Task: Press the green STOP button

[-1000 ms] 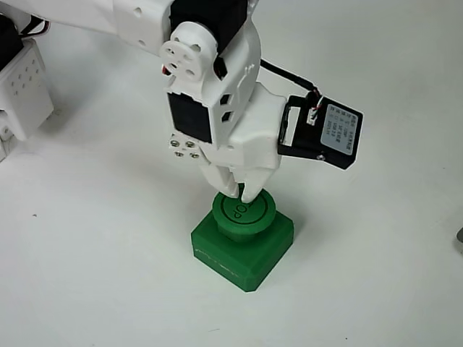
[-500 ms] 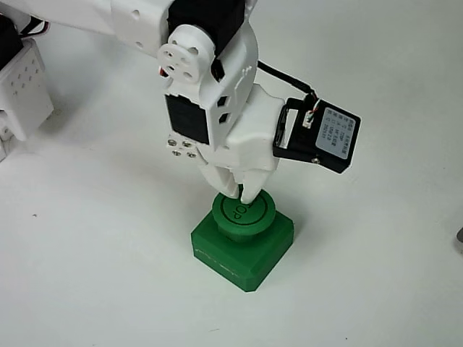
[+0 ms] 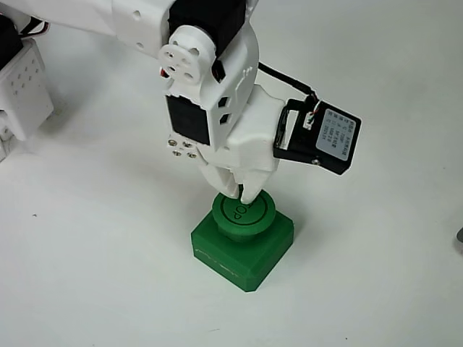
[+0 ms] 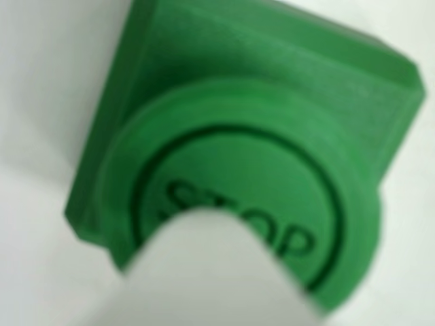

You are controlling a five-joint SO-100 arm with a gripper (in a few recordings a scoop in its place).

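One green STOP button [image 3: 244,230] here, one white gripper [image 3: 239,193]. Sits flat on the white table [image 3: 94,253], low and in the middle of the fixed view, round cap facing straight up, square base turned so a corner points at the camera. No long side to speak of. Fingers [image 3: 249,189] pinched together, holding nothing, tips down on the back part of the cap, probably touching. Blurry white finger [image 4: 217,272] covering part of the word STOP in the wrist view.

Claw [image 3: 240,193] atop STOP button [image 3: 244,217]
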